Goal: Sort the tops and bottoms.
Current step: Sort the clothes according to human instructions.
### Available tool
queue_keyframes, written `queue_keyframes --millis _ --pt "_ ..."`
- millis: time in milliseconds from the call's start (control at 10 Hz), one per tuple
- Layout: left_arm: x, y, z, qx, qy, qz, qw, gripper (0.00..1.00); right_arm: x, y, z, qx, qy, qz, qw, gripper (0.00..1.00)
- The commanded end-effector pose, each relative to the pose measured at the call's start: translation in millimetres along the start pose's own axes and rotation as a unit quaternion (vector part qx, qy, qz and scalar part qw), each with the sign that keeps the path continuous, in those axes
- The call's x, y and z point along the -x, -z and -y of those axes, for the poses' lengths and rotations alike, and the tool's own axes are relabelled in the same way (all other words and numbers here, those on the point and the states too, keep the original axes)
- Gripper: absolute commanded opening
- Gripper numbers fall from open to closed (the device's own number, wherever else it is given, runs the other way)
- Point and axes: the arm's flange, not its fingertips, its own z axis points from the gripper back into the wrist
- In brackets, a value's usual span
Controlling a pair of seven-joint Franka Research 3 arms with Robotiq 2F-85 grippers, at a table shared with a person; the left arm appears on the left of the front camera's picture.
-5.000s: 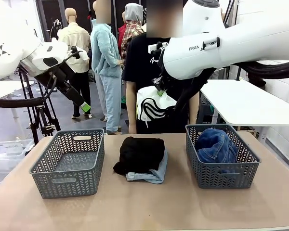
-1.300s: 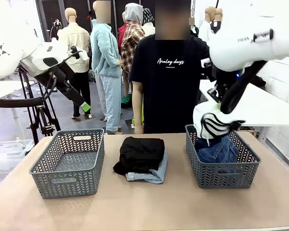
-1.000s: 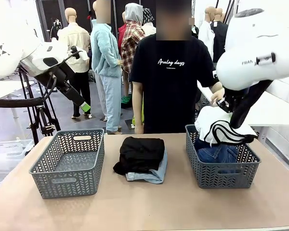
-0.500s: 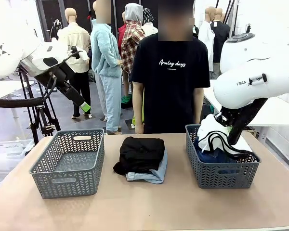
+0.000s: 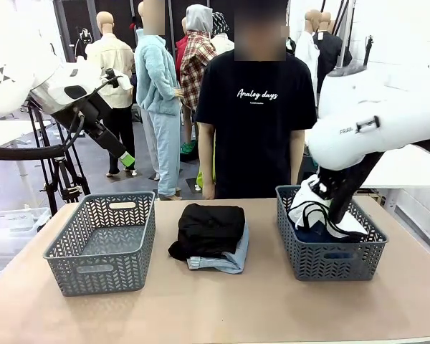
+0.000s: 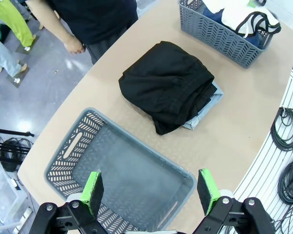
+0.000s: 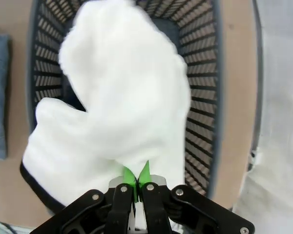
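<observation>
My right gripper (image 7: 136, 176) is shut on the white top with black edging (image 5: 309, 206), pinching a fold of it. The top hangs into the right grey basket (image 5: 330, 259) and rests on the dark blue denim bottoms (image 5: 309, 233). A plain black top (image 5: 209, 228) lies folded at the middle of the table, on the pale light-blue denim bottoms (image 5: 228, 259). High at the left, my left gripper (image 6: 149, 192) is open and holds nothing, above the left basket (image 6: 88, 146).
A person in a black printed T-shirt (image 5: 256, 122) stands at the table's far edge, arms down. The left basket (image 5: 100, 247) has nothing in it. Bare tabletop (image 5: 222, 308) runs along the front. White tables stand behind on the right.
My right arm has carried the white top from in front of the person to the right and lowered it into the right basket onto the dark denim. The left arm stayed still.
</observation>
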Motion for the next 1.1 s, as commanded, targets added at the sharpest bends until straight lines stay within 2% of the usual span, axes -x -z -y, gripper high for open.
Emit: queue_keyframes --millis 0,500,800,1000 --pt "0.0 0.1 -0.6 -0.004 0.000 0.002 1.000 1.00 -9.5 27.2 -8.1 -0.062 0.016 -0.012 0.998 0.00" --pt "0.0 0.1 -0.6 -0.004 0.000 0.002 1.000 1.00 -14.6 84.4 -5.6 -0.054 0.039 -0.069 0.995 0.00" --pt "0.0 0.1 -0.6 -0.004 0.000 0.002 1.000 1.00 -12.3 79.0 6.8 -0.066 0.050 -0.065 0.994 0.00" --pt "0.0 0.1 -0.6 -0.004 0.000 0.002 1.000 1.00 -9.6 63.1 14.5 -0.061 0.050 -0.054 0.995 0.34"
